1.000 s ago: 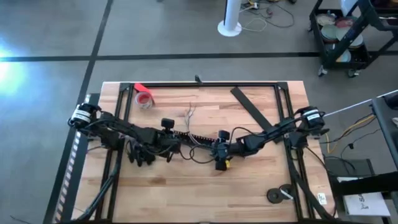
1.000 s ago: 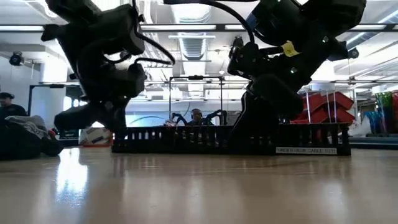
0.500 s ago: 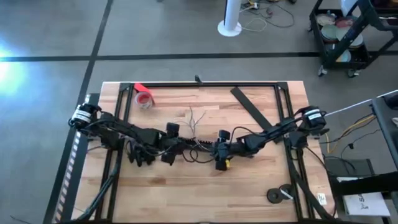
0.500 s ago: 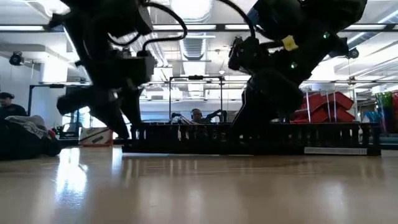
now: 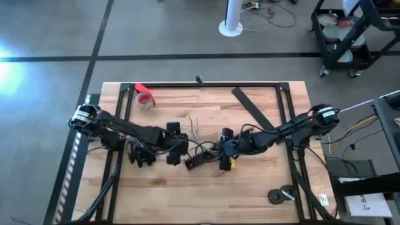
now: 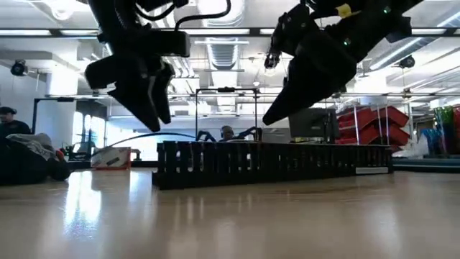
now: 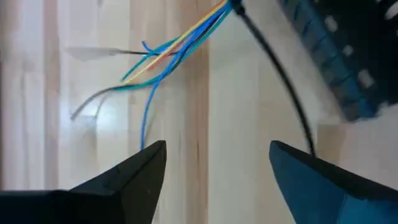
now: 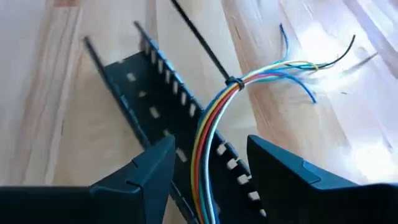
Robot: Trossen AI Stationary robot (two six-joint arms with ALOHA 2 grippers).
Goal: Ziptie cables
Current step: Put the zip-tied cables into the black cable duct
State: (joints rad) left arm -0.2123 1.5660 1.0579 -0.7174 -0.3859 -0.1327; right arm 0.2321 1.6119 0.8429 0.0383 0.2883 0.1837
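Reaching inward over the table point(image 5: 262, 181), left gripper point(image 5: 177, 147) and right gripper point(image 5: 220, 152) — fingers apart — flanking the cables point(image 8: 214, 121).

some lettering can be read on the white box at the right in the high view.

Grey concrete floor point(image 5: 50, 31), white pedestal base point(image 5: 230, 27), ceiling strip lights point(image 6: 215, 32).

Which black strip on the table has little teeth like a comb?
The slotted cable duct lying between the two arms has comb-like teeth; the flat black strip lying farther back on the table is smooth.
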